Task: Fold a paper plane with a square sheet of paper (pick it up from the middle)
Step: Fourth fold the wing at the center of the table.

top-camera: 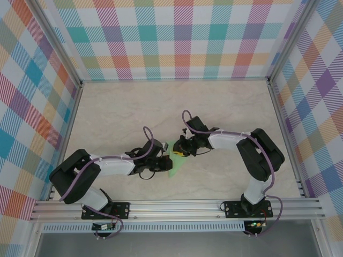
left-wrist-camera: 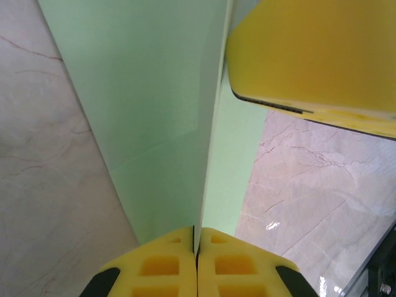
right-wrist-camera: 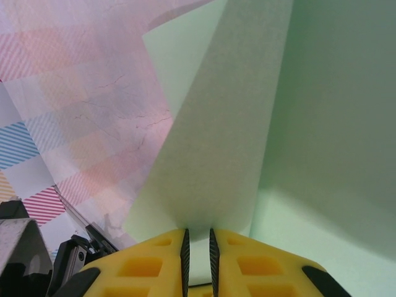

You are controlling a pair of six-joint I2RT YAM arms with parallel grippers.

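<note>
Left hand (left-wrist-camera: 197,238) pinches the paper and right hand (right-wrist-camera: 198,241) is open at it (left-wrist-camera: 148,93).
My left is clamped tight on a fold; my right is at a flap, pads parted.

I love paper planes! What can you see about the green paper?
The paper is thin, plain and pale mint green, with no marks. It is bent along a straight crease into two flaps, not lying flat. It is near the middle of the table. The left fingers pinch its crease, and the right fingers are open at another part.
</note>
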